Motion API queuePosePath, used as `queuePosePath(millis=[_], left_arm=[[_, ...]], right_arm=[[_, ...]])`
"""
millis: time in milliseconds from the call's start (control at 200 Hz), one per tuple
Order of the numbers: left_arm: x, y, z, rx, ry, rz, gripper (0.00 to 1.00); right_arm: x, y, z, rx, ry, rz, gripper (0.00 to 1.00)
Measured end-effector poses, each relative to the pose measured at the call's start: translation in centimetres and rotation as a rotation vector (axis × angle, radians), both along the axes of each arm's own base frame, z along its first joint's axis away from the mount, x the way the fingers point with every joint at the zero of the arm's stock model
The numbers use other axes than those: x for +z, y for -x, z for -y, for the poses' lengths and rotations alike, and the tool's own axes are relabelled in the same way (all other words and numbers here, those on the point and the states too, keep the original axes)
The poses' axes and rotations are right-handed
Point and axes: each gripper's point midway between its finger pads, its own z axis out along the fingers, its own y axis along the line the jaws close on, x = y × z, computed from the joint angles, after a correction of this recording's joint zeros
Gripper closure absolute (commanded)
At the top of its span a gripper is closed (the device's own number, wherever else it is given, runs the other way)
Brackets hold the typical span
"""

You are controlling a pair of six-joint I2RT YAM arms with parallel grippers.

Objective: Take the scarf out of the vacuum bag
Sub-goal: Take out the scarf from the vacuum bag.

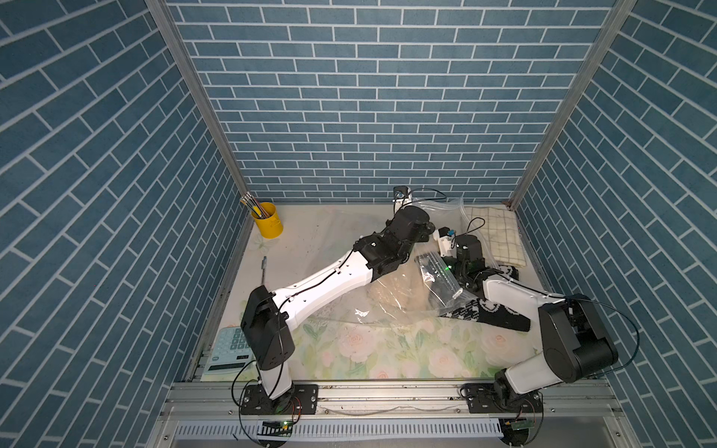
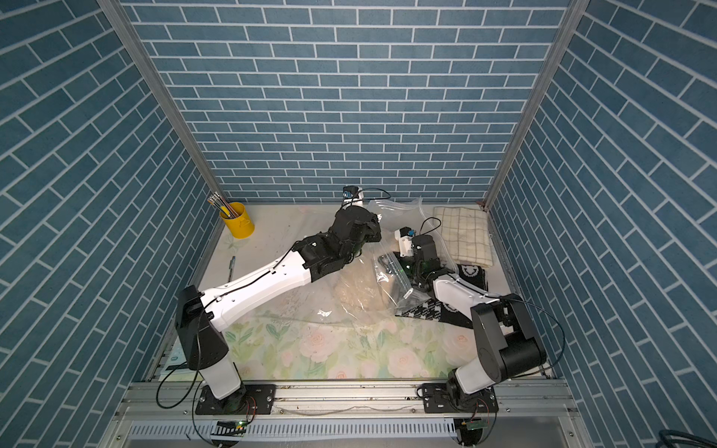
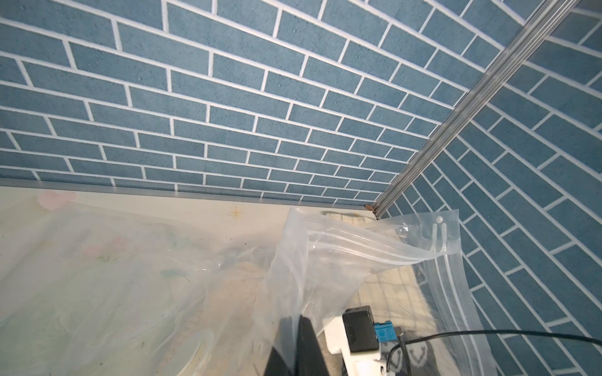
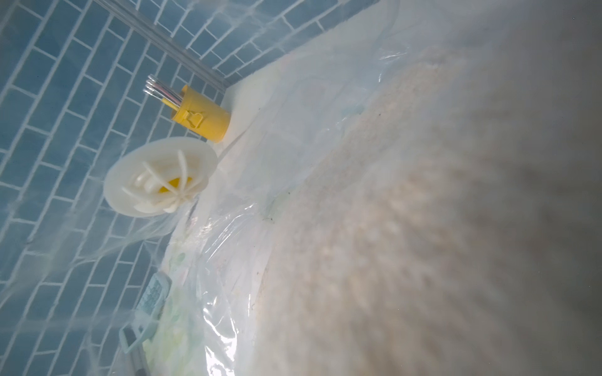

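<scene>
Enclosure: blue brick-pattern walls [image 1: 349, 97] on three sides, joined by aluminium corner posts [image 1: 196, 97]. Worktop with pale rose-print covering [image 1: 388, 357]. Aluminium rail [image 1: 388, 395] along the front edge. Lighting even.

The white and black left arm [image 1: 329, 279] stretches out long from its base, diagonally toward the far right side, and its black wrist [image 1: 405, 227] is raised. The left gripper [image 3: 298, 328] has its jaws pressed together. The white and black right arm [image 1: 516, 294] is folded sharply at the elbow and stays low, with the forearm pointing inward. The right gripper [image 1: 438, 271] is partly hidden, so how its jaws stand is not visible.
</scene>
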Motion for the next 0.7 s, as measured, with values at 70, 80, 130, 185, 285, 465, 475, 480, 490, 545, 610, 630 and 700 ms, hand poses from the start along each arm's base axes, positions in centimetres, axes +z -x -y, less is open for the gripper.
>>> queuePosePath(millis=[70,80,130,185,285,465,475,480,490,545,610,630,700], left_arm=[[0.0,0.0,0.0,0.000,-0.001,0.000,1.00],[0.0,0.0,0.0,0.000,-0.001,-0.001,1.00],[-0.1,-0.1,0.0,0.001,-0.003,-0.001,1.00],[-0.3,-0.1,0.1,0.002,-0.006,-0.003,1.00],[-1.1,-0.3,0.3,0.005,-0.019,-0.012,1.00],[-3.4,-0.6,0.5,0.007,-0.055,-0.038,1.00],[-3.4,-0.6,0.5,0.008,-0.056,-0.039,1.00],[-3.5,-0.6,0.5,0.008,-0.057,-0.040,1.00],[-3.6,-0.7,0.5,0.008,-0.059,-0.041,1.00],[-4.1,-0.7,0.5,0.008,-0.067,-0.049,1.00],[-4.4,-0.7,0.5,0.007,-0.071,-0.053,1.00],[-4.4,-0.7,0.5,0.007,-0.071,-0.053,1.00],[-4.4,-0.7,0.5,0.005,-0.070,-0.053,1.00]], right_arm=[[-0.5,0.0,0.3,-0.010,0.028,-0.009,1.00],[-0.6,0.0,0.4,-0.013,0.034,-0.010,1.00],[-1.0,0.0,0.7,-0.021,0.056,-0.016,1.00],[-1.4,0.0,1.0,-0.031,0.078,-0.022,1.00],[-2.0,0.1,1.6,-0.044,0.114,-0.031,1.00],[-1.4,0.2,2.0,-0.057,0.119,-0.022,1.00],[-1.3,0.2,2.0,-0.057,0.117,-0.019,1.00],[-1.2,0.2,2.0,-0.058,0.116,-0.017,1.00],[-1.1,0.2,2.0,-0.058,0.115,-0.014,1.00],[-0.4,0.2,2.0,-0.058,0.107,0.003,1.00],[0.4,0.2,2.0,-0.060,0.099,0.022,1.00],[0.6,0.2,2.0,-0.062,0.098,0.027,1.00],[1.4,0.1,2.3,-0.080,0.101,0.050,1.00]])
